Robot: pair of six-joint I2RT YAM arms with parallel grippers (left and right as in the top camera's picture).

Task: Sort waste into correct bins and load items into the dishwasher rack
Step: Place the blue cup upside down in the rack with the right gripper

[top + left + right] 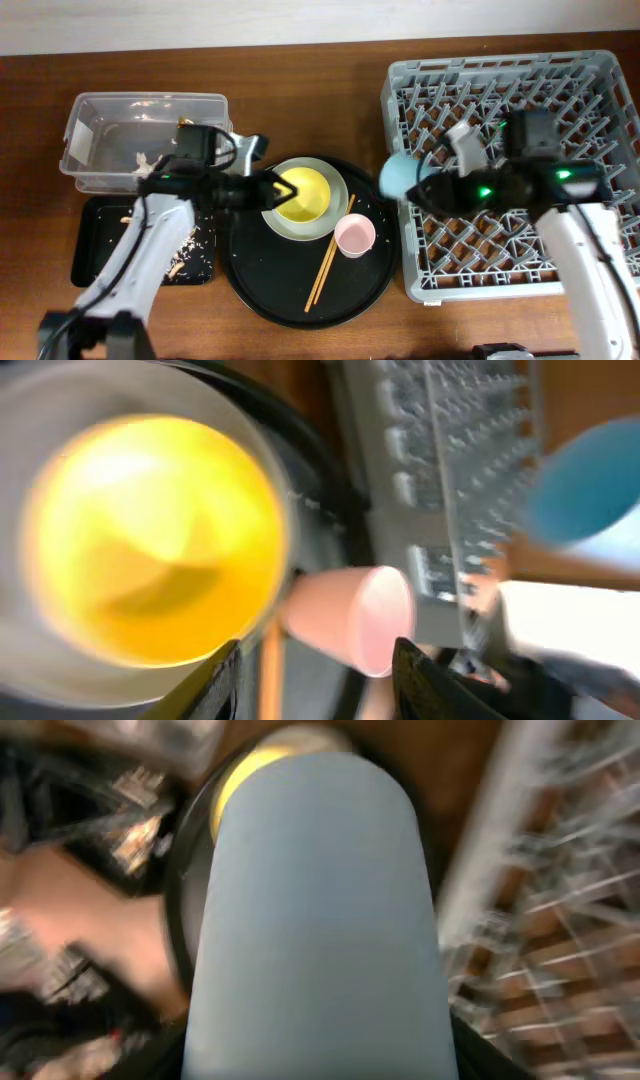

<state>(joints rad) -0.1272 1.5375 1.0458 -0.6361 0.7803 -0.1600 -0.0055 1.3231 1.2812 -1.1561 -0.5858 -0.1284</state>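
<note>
The blue cup (pixel 398 176) is gripped in the right claw (pixel 418 186), right at the left wall of the dishwasher rack (pixel 560 80), between that wall and the round black tray (pixel 265 280). How high it sits above the rim I cannot tell. In the right wrist view the cup fills the middle of the frame, so the claw's fingers hardly show.

The rack's peg field to the right of the cup is bare, except where the right arm crosses it.

On the round tray, the yellow bowl (pixel 305 195) sits inside the pale plate (pixel 300 232). The left claw (pixel 278 190) is at the bowl's left rim with its fingers spread open and nothing between them. The pink cup (pixel 354 235) lies just right of the plate, close to the rack side of the tray. The chopsticks (pixel 326 266) slant across the tray's near half, with free black surface to their left.

Further left, the clear tub (pixel 100 110) stands at the far side and the shallow black tray (pixel 95 240) nearer. Brownish scraps (pixel 185 255) are scattered along that tray's right end. The brown wooden tabletop (pixel 300 90) shows open between tub and rack.
</note>
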